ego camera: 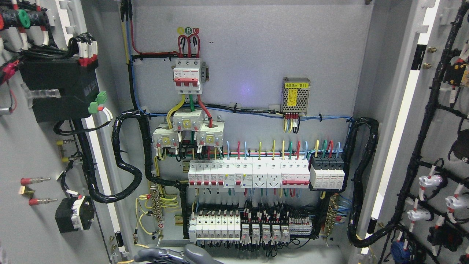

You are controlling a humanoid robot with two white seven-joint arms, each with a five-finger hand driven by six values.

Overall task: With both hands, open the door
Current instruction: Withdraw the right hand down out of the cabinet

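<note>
seeing: both doors swung wide
left door (33,154): open
right door (436,146): open
hand (176,255): bottom edge of cabinet (256,55), fingers' state i cannot tell

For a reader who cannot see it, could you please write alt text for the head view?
An electrical cabinet stands with both doors swung open, the left door and right door showing wired insides. Rows of breakers fill the back panel. A grey robot hand shows at the bottom edge.
</note>
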